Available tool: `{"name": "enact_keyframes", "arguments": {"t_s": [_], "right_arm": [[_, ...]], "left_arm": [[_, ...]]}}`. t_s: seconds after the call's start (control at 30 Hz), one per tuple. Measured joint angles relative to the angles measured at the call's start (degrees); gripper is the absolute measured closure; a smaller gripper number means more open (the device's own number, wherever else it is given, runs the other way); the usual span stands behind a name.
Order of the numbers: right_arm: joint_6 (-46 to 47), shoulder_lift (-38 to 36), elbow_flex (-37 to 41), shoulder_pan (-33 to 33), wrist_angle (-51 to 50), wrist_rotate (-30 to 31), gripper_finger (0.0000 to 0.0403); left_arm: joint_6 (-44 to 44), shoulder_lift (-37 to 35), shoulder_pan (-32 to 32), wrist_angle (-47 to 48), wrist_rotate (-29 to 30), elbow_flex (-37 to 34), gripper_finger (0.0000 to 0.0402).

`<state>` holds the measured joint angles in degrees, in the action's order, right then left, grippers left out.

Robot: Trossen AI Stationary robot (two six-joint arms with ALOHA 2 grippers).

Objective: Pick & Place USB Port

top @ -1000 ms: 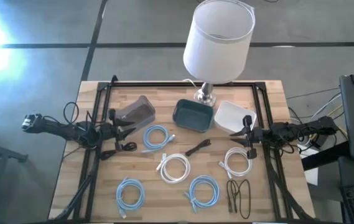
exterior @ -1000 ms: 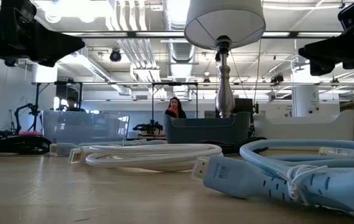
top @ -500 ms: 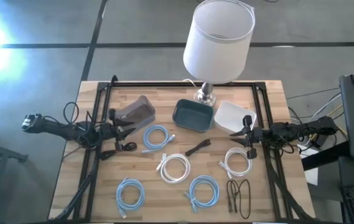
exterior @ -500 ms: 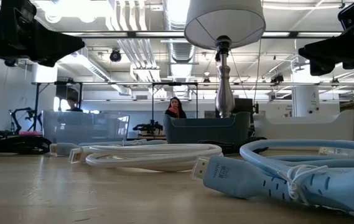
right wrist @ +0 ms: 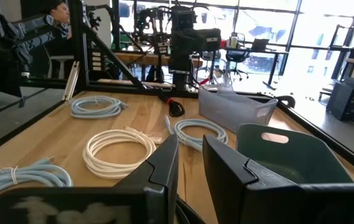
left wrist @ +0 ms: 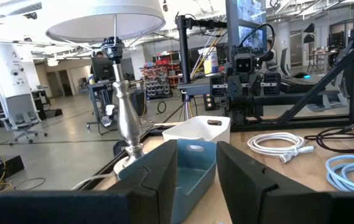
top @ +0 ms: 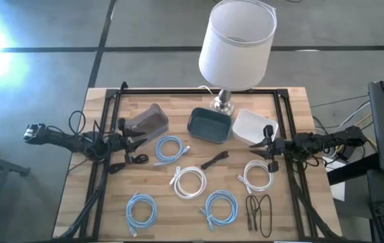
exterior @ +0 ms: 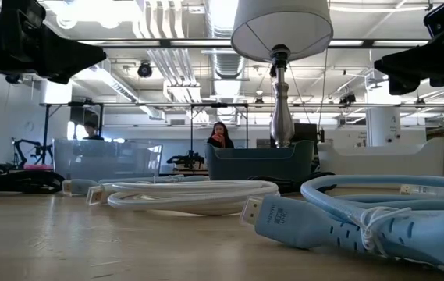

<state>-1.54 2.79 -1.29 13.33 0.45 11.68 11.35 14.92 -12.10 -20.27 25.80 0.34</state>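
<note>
Several coiled cables lie flat on the wooden table: light blue coils (top: 169,148) (top: 141,209) (top: 220,206), white coils (top: 189,181) (top: 258,175), and black cables (top: 213,160) (top: 260,212) (top: 127,162). In the low view, a blue cable's plug (exterior: 284,222) lies closest to the camera. My left gripper (top: 134,140) (left wrist: 196,177) hovers open at the table's left side, by the clear bin (top: 148,121). My right gripper (top: 267,145) (right wrist: 190,168) hovers open at the right side, beside the white bin (top: 251,126). Neither touches anything.
A dark teal bin (top: 208,125) sits between the clear and white bins at the far side, in front of a lamp (top: 235,47) with a metal foot (top: 223,102). A black frame (top: 192,92) borders the table. People show in the room beyond.
</note>
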Motion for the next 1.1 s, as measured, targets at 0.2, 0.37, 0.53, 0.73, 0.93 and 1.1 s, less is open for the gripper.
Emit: {"name": "enact_keyframes", "arguments": {"t_s": [0.2, 0.37, 0.53, 0.73, 0.93, 1.1], "right_arm": [[-0.5, 0.0, 0.0, 0.0, 0.0, 0.0, 0.0335], [-6.8, 0.0, 0.0, 0.0, 0.0, 0.0, 0.0335], [-10.0, 0.0, 0.0, 0.0, 0.0, -0.2, 0.0335], [1.1, 0.0, 0.0, 0.0, 0.0, -0.2, 0.0335], [17.1, 0.0, 0.0, 0.0, 0.6, 0.2, 0.0335], [16.5, 0.0, 0.0, 0.0, 0.7, 0.3, 0.0335]], "left_arm": [[0.0, 0.0, 0.0, 0.0, 0.0, 0.0, 0.0284], [0.0, 0.0, 0.0, 0.0, 0.0, 0.0, 0.0284], [0.0, 0.0, 0.0, 0.0, 0.0, 0.0, 0.0284], [0.0, 0.0, 0.0, 0.0, 0.0, 0.0, 0.0284], [0.0, 0.0, 0.0, 0.0, 0.0, 0.0, 0.0284], [0.0, 0.0, 0.0, 0.0, 0.0, 0.0, 0.0284]]}}
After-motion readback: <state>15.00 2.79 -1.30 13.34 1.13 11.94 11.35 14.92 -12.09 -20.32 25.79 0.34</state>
